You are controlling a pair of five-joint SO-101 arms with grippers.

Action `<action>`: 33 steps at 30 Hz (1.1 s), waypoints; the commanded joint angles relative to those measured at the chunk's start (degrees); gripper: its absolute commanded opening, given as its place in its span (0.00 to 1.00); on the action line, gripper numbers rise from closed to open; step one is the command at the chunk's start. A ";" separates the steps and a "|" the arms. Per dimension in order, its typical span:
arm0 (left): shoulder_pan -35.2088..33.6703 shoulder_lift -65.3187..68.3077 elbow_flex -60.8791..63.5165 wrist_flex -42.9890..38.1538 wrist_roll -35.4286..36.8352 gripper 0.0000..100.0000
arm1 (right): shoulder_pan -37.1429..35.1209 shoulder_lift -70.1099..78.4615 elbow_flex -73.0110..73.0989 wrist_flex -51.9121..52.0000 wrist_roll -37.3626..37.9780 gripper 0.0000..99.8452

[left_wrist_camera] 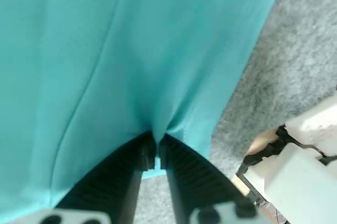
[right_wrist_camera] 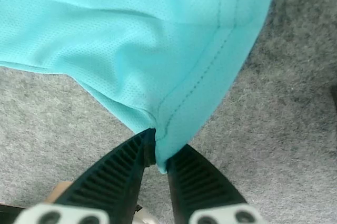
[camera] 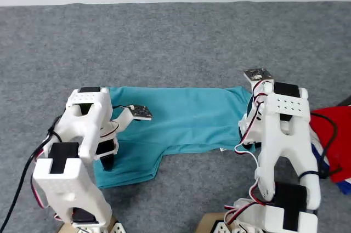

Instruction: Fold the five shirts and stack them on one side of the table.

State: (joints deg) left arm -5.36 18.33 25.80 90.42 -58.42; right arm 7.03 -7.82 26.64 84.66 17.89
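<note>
I have the teal shirt (camera: 186, 118) lying flat in the middle of the grey table (camera: 192, 41), stretched out left to right between my two arms. Its far edge runs fairly straight. On the near side the left part hangs lower toward me as a loose flap, so the shape is uneven and not yet a neat rectangle.

My left gripper (left_wrist_camera: 154, 150) is pinched narrow on the shirt (left_wrist_camera: 131, 50), with a small ridge of cloth puckered up between the fingertips near the shirt's near-left part. My right gripper (right_wrist_camera: 155, 153) is closed down on the stitched hem corner of the shirt (right_wrist_camera: 131, 34) at its right end, with bare table just past the cloth.

At the right edge of the table, beyond my right arm, there is red cloth (camera: 332, 134) with some blue cloth (camera: 343, 185) under or beside it. I take these for more of the shirts, but I cannot tell whether they are folded or merely heaped.

By my reading the job is at an early stage. This shirt is gripped at both ends and already folded in half, and I can see no tidy stack anywhere. I cannot account for all five shirts.
</note>
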 commanded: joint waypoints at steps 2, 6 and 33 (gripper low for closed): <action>-0.26 -1.58 -4.70 5.63 0.09 0.00 | 0.31 -3.03 -1.49 0.22 -0.44 0.01; -0.26 -9.76 -9.54 9.93 0.26 0.00 | 0.31 -3.47 -1.67 0.48 -0.26 0.01; -6.15 -46.77 -43.82 0.09 26.37 0.00 | 0.04 -3.65 -57.58 18.07 -0.44 0.01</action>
State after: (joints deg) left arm -9.05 -26.68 -12.18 94.73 -33.36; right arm 6.86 -8.00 -22.33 100.31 17.89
